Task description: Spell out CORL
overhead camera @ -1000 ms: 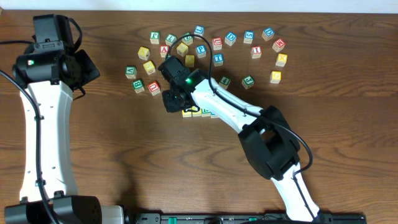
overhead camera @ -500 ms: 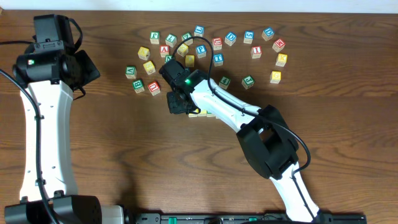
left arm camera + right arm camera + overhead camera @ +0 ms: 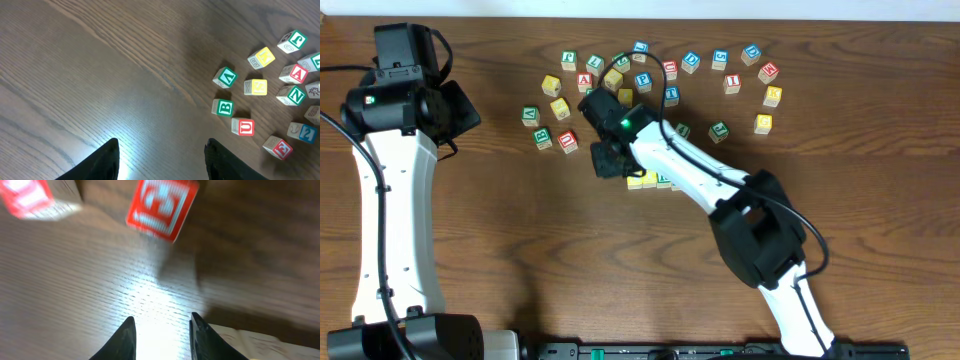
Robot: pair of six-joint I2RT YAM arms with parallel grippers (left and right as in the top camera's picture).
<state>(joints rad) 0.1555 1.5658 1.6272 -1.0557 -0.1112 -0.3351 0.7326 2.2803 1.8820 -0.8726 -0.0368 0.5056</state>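
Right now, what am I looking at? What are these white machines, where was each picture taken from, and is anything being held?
These are two robot arms at a wooden table. The wide picture looks straight down from above: the left arm stands at the left, and the right arm reaches in from the bottom right. The other two pictures come from small cameras on each wrist, so the dark prongs at their bottom edges are that arm's own fingers. Scattered on the table are lettered toy blocks; a few more sit in a short row beside the right tool. The camera by the left tool sees a green B block and a red U block. Both tools are open and hold nothing.
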